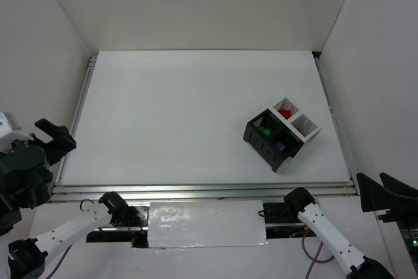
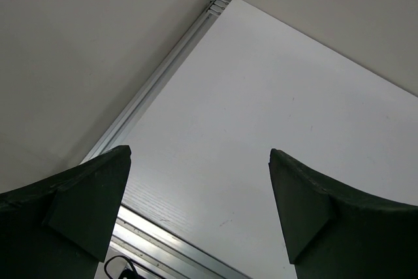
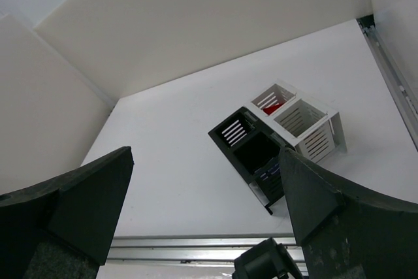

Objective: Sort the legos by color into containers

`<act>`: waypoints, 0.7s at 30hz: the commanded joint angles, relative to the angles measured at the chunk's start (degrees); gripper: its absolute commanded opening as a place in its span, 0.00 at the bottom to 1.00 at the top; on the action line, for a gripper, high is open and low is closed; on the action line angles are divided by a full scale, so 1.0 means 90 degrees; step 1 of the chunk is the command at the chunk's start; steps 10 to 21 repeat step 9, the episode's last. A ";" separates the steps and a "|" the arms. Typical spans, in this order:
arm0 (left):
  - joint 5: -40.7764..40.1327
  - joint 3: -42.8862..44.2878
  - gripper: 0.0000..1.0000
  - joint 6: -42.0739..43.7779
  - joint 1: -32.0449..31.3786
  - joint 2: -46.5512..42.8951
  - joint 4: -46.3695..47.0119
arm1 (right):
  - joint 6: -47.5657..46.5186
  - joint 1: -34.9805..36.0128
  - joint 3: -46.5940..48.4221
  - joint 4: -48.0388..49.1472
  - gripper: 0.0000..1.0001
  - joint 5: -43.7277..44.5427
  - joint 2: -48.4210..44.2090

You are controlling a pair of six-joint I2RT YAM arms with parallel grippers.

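Now, the containers (image 1: 262, 151) sit angled on the right half of the table (image 1: 176, 109), near the right rail (image 1: 332, 119) but apart from it. A red brick (image 1: 285, 114) lies in a white cell and a green brick (image 1: 264, 131) in a black one. Open tabletop stretches left and back to the walls. The left gripper (image 2: 199, 194) and right gripper (image 3: 206, 200) hang by the near corners, jaws wide and holding nothing.

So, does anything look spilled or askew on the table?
Nothing looks spilled. Only the containers sit turned at an angle to the edges of the table. The red legos and green legos that I can see lie inside separate cells.
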 commanded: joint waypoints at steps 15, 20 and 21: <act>0.0474 -0.0322 1.00 0.0543 0.0044 -0.0286 0.0963 | 0.0044 0.0128 -0.0319 -0.0059 1.00 0.0152 0.0009; 0.0474 -0.0322 1.00 0.0543 0.0044 -0.0286 0.0963 | 0.0044 0.0128 -0.0319 -0.0059 1.00 0.0152 0.0009; 0.0474 -0.0322 1.00 0.0543 0.0044 -0.0286 0.0963 | 0.0044 0.0128 -0.0319 -0.0059 1.00 0.0152 0.0009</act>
